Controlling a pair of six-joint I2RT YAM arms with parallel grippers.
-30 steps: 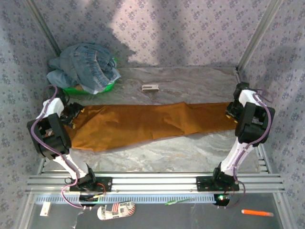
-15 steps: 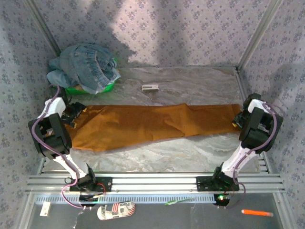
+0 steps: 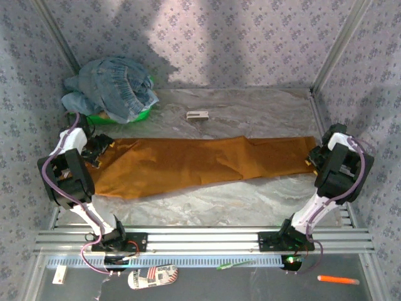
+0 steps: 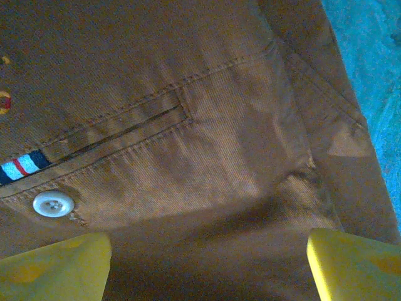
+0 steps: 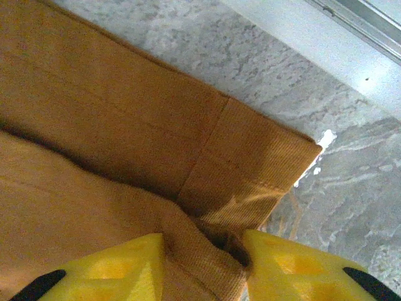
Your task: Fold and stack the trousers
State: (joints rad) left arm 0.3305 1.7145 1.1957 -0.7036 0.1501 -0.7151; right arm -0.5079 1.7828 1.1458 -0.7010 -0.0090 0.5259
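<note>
The ochre-orange trousers [image 3: 188,163] lie flat and stretched out across the table, waist to the left, leg ends to the right. My left gripper [image 3: 100,149] hovers over the waist end. In the left wrist view its yellow fingers [image 4: 56,269] stand wide apart above the cloth, open [image 4: 210,251]. A back pocket slit [image 4: 125,125], a white button [image 4: 53,204] and a striped tag [image 4: 22,166] show below it. My right gripper [image 3: 311,157] is at the leg ends. In the right wrist view it is partly open around a bunched fold of the hem [image 5: 250,169].
A heap of blue jeans [image 3: 113,88] sits on a green basket [image 3: 100,118] at the back left, close to my left arm. A small white box [image 3: 198,115] lies behind the trousers. The metal frame rail [image 3: 311,94] runs just right of my right gripper.
My right gripper has moved a little toward the front; the legs lie about as straight as before. The left arm has shifted only slightly.
</note>
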